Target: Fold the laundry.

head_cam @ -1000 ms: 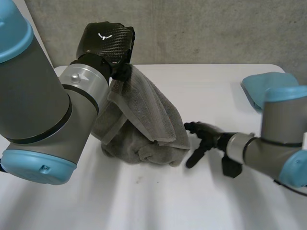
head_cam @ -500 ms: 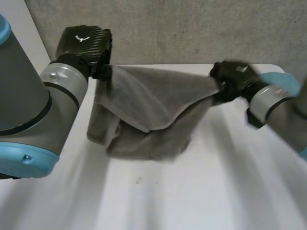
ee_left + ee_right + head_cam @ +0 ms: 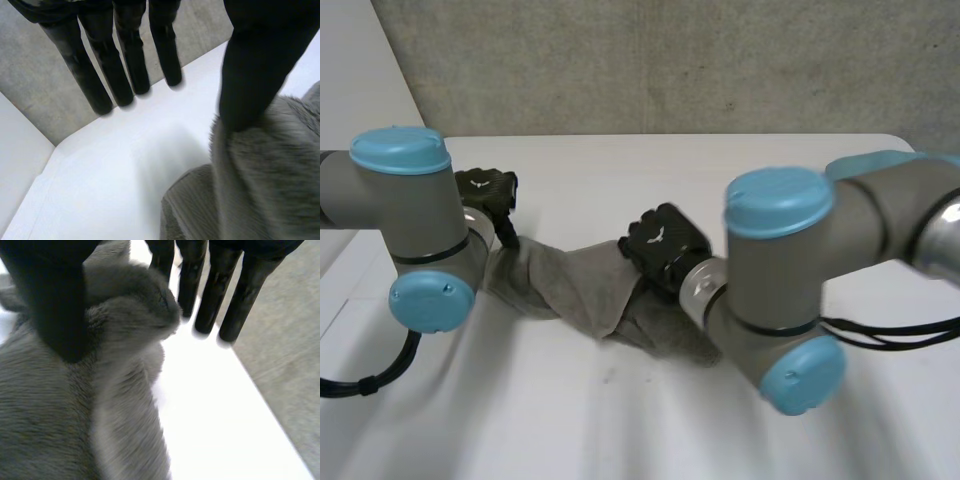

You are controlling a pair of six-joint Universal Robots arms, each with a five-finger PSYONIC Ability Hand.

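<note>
Crumpled grey towel (image 3: 582, 292) on white table (image 3: 620, 420)

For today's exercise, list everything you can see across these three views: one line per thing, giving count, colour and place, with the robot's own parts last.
Grey terry towel: one, grey, crumpled on the table between the two hands.
White table: one, white, under the towel.
Concrete wall: one, grey, behind the table.
Left arm: one, grey with light-blue caps, left side.
Right arm: one, grey with light-blue caps, right side.
Left hand: one, black, at the towel's left end, fingers straight, thumb on the cloth.
Right hand: one, black, on the towel's right part.
</note>
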